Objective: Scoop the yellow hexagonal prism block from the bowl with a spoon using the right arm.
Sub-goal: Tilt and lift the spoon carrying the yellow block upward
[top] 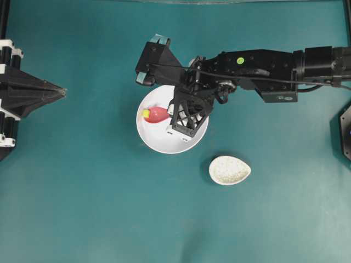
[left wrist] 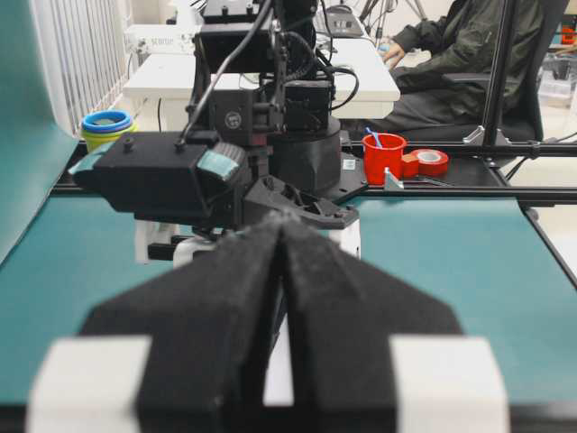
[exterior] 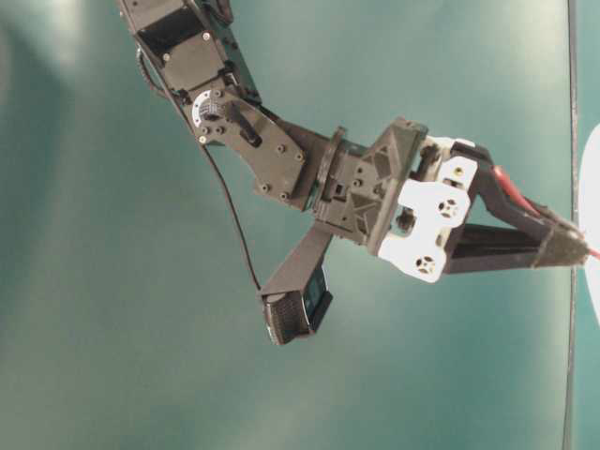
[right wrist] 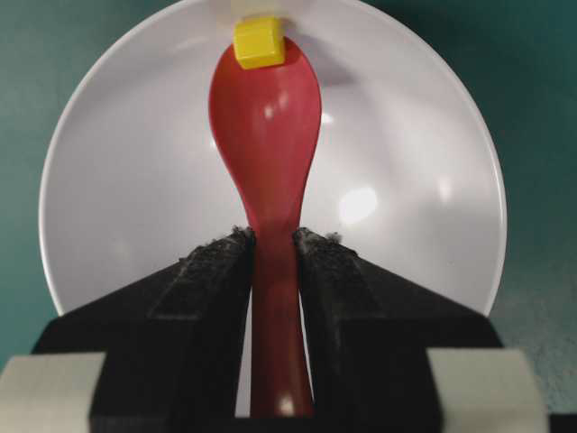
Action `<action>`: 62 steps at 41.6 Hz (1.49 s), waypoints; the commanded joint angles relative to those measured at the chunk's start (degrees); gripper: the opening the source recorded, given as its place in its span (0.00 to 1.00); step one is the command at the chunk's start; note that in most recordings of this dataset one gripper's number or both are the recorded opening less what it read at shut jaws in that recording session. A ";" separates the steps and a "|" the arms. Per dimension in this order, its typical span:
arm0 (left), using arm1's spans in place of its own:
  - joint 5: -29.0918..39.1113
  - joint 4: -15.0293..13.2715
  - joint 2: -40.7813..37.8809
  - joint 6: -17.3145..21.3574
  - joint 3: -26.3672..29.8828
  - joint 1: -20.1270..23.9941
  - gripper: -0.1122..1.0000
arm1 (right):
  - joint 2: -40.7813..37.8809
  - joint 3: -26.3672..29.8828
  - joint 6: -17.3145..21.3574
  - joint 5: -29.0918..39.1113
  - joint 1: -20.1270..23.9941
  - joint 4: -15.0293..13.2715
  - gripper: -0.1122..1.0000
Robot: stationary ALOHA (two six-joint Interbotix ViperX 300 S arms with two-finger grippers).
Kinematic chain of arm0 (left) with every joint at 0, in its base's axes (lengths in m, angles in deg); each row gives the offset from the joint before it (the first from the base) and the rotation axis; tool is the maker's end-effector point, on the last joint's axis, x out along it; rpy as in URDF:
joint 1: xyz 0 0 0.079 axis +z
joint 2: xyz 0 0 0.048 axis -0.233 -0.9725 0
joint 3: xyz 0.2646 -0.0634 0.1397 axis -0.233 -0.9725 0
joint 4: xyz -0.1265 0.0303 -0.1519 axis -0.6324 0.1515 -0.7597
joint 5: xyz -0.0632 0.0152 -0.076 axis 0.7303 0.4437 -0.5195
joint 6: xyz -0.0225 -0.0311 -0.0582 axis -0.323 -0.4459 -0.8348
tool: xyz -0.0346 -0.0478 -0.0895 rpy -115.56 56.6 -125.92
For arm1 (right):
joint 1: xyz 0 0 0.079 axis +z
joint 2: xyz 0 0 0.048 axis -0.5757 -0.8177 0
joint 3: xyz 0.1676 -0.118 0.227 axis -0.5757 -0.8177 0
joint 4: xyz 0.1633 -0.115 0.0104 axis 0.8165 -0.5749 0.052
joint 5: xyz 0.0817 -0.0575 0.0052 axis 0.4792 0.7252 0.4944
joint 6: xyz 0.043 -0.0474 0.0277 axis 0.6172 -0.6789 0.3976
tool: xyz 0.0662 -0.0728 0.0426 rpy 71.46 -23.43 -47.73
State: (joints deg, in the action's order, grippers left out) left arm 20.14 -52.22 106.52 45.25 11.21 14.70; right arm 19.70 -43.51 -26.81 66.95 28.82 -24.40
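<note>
Beyond fingers (right wrist: 329,271): yellow block (right wrist: 259,42) at spoon (right wrist: 267,117) tip

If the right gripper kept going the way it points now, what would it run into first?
Probably the floor of the bowl, below the spoon that the right gripper holds. Depth is uncertain.

R hand (right wrist: 273,257) clamped on spoon (right wrist: 267,135) handle; L hand (left wrist: 282,262) shut, parked
</note>
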 commanded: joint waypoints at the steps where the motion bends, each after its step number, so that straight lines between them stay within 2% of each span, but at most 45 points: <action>1: -0.26 0.09 -0.44 0.00 1.14 0.09 0.10 | 2.29 0.62 0.09 -0.62 0.26 -0.09 0.31; 9: -0.26 0.09 -0.44 0.00 1.14 0.09 0.10 | 3.34 -1.41 0.09 -2.02 0.35 -0.09 0.31; 26: -0.18 0.09 -0.53 0.00 1.14 0.09 0.10 | 7.91 -9.76 0.26 -11.34 0.26 0.26 0.31; 41: -0.18 0.09 -0.44 0.00 1.14 0.09 0.10 | 13.10 -18.02 1.05 -21.97 0.44 0.35 0.31; 53: -0.18 0.09 -0.44 -0.09 1.14 0.09 0.10 | 20.13 -26.28 1.05 -32.70 0.53 0.18 0.31; 62: -0.18 0.09 -0.53 0.00 1.14 0.09 0.10 | 26.02 -27.60 0.88 -32.61 0.53 0.18 0.31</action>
State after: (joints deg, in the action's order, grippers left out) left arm 20.23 -52.22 106.52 45.25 11.21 14.70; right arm 42.55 -71.81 -25.75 34.61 29.17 -24.14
